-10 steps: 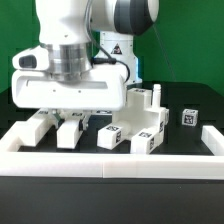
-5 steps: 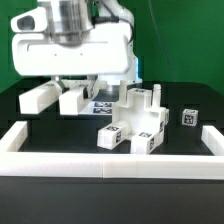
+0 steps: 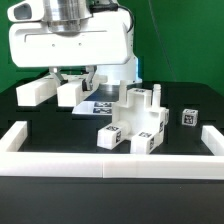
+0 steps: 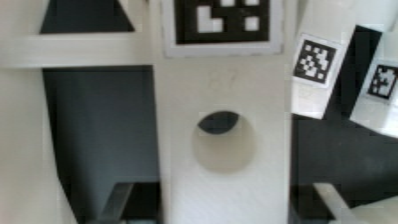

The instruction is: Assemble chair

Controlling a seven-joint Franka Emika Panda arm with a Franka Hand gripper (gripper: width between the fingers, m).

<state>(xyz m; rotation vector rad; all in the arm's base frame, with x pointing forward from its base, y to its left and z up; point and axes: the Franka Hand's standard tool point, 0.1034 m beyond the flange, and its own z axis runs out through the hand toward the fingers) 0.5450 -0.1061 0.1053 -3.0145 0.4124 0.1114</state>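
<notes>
White chair part, tagged, pinched flat between the gripper fingers, hanging above the black table. The half-built chair assembly stands below, toward the exterior view's right.

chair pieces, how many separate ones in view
3: one piece held in the gripper, a joined cluster mid-table, a small block at the exterior view's right; more may be hidden.

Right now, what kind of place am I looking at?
Likely a robotics lab bench: black table ringed by a low white border wall, tag-marked white chair parts, green backdrop behind the robot arm.
</notes>
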